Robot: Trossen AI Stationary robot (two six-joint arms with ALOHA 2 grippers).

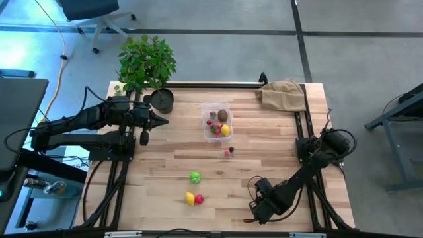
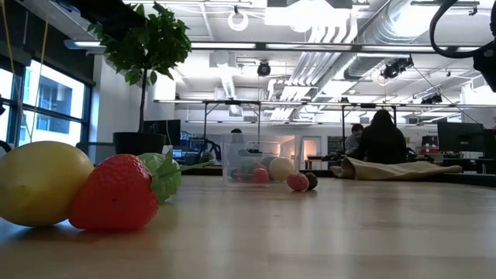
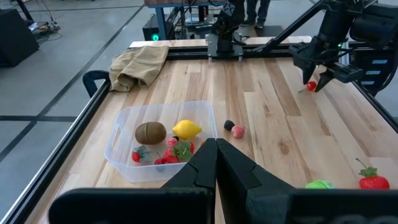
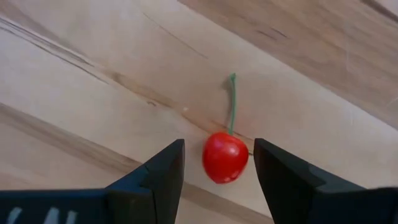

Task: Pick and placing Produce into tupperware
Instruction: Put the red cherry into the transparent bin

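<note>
The wooden table [image 1: 264, 172] fills the middle of the high view, with the two dark arms on either side. On its far left corner stands a leafy potted plant [image 1: 145, 63] in a black pot [image 1: 162, 100], and a crumpled tan cloth lies at the far right.

The left gripper [image 1: 160, 119] hangs over the far left part of the table, just near of the pot and left of the tupperware, its fingers [image 3: 242, 171] clenched together on nothing.

The right gripper [image 1: 254, 210] is down at the near right part of the table. Its jaws stand apart on either side of a red cherry [image 4: 225, 157] with a green stem, which lies on the wood; the fingers do not touch it.

The tupperware [image 1: 206, 109], a clear tub, sits far on the table near its middle. It holds a brown kiwi-like fruit [image 3: 150, 132], a yellow lemon [image 3: 186, 129] and several red berries [image 3: 168, 157].

Just near of the tub, two small pieces lie on the bare wood: a pink one [image 3: 237, 131] and a dark one [image 3: 229, 125].

Nearer still, left of centre, lie a green round fruit [image 1: 195, 176], a second lemon [image 1: 190, 198] and a strawberry [image 1: 199, 198], the last two touching.
</note>
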